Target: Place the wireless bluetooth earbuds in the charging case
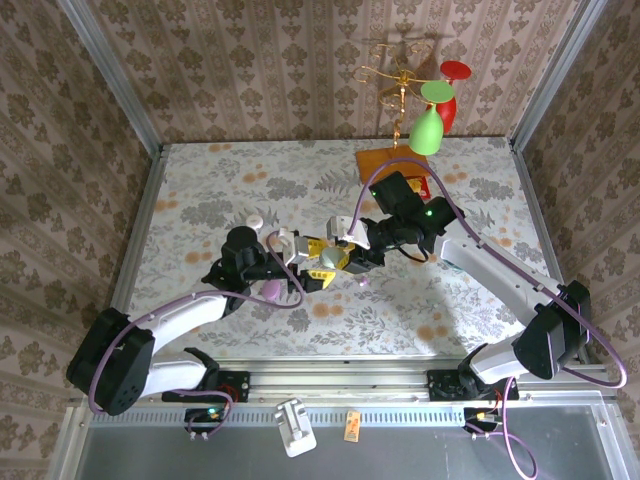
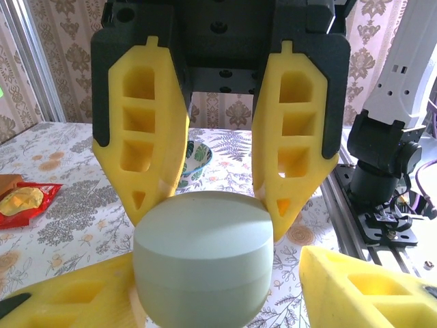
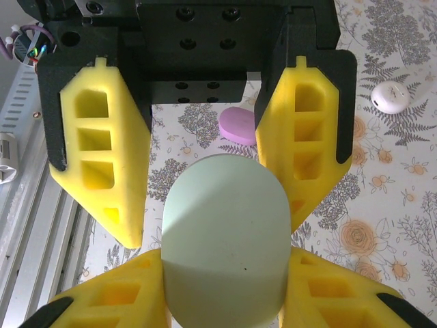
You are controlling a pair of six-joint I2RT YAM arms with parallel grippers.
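The charging case (image 1: 328, 259) is a closed mint oval pebble, held above the table's middle between both grippers. My right gripper (image 3: 227, 251) is shut on it, its yellow fingers (image 3: 136, 294) flush against both sides of the case (image 3: 225, 232). In the left wrist view, the right gripper (image 2: 214, 220) clasps the case's (image 2: 201, 260) far end. My left gripper (image 2: 218, 254) stands open round the near end. One finger touches the case and the other finger (image 2: 369, 287) stands clear of it. A tiny pale lilac piece (image 1: 362, 283), seemingly an earbud, lies on the table just right of the grippers.
A lilac oval case (image 1: 272, 290) (image 3: 239, 125) lies under the left arm. A white case (image 1: 255, 221) (image 3: 390, 97) sits further back. A red packet (image 1: 385, 160) and a gold stand with green and red glasses (image 1: 428, 125) stand at the back. The metal rail (image 2: 355, 212) runs along the near edge.
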